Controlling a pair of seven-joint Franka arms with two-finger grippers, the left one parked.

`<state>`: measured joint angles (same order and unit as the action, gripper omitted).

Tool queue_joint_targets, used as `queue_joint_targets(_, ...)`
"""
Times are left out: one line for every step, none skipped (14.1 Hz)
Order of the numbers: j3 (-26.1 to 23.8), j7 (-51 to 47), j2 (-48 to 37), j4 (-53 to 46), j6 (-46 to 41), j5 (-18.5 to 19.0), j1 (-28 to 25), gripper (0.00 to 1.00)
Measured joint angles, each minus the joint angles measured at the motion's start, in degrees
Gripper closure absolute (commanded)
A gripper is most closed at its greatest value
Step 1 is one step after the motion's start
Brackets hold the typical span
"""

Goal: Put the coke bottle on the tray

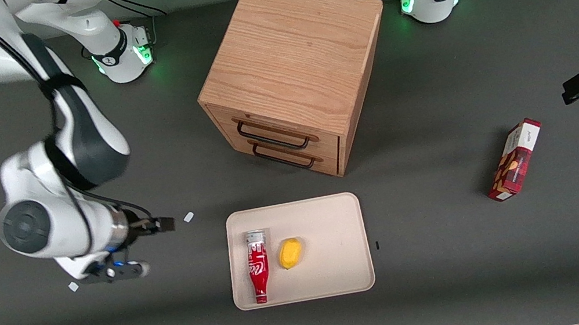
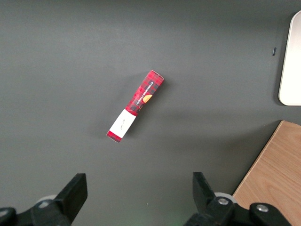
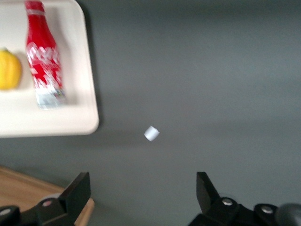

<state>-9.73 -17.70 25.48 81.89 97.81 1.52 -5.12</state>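
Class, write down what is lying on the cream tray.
On the tray lie a coke bottle on its side and a yellow fruit beside it. Nothing shows beneath them. The open hand hovers apart, toward the working arm's end.

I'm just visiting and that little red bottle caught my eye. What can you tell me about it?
The coke bottle is a slim red contour bottle with white script, a red cap and a silvery base. It lies flat on its side in the cream tray, near the rim toward the working arm's end, cap pointing toward the front camera. A yellow fruit lies beside it, apart. Nothing grips it: the gripper is open, off the tray, over the table.
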Motion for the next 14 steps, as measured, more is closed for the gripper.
queue_joint_targets(-1.41, 1.11, -3.57, 2.96, -1.20, -0.01, 2.31, 0.00)
queue_joint_targets(-2.93, 1.91, -6.78, 5.42, -2.10, -0.03, 4.51, 0.00)
queue_joint_targets(-3.75, 2.43, -9.50, 7.42, -2.56, -0.08, 5.77, 0.00)
queue_joint_targets(-4.04, 2.64, -12.00, 9.26, -2.76, -0.13, 6.18, 0.00)
queue_joint_targets(-3.92, 2.65, -14.11, 10.78, -2.84, -0.21, 6.00, 0.00)
queue_joint_targets(-3.05, 2.65, -15.90, 12.04, -2.91, -0.59, 5.14, 0.00)
queue_joint_targets(-0.77, 2.68, -17.62, 13.24, -2.94, -1.43, 3.24, 0.00)
queue_joint_targets(2.03, 3.10, -19.18, 14.36, -2.95, -2.08, 1.07, 0.00)
queue_joint_targets(4.75, 4.05, -20.68, 15.45, -2.97, -2.46, -0.91, 0.00)
queue_joint_targets(6.88, 4.99, -21.95, 16.43, -2.97, -2.66, -2.29, 0.00)
queue_joint_targets(8.48, 5.61, -22.96, 17.24, -2.98, -2.74, -3.23, 0.00)
queue_joint_targets(9.52, 5.90, -23.68, 17.86, -3.08, -2.80, -3.80, 0.00)
queue_joint_targets(10.15, 6.00, -24.02, 18.18, -3.33, -2.99, -4.11, 0.00)
queue_joint_targets(10.69, 6.01, -24.10, 18.32, -3.41, -3.52, -4.31, 0.00)
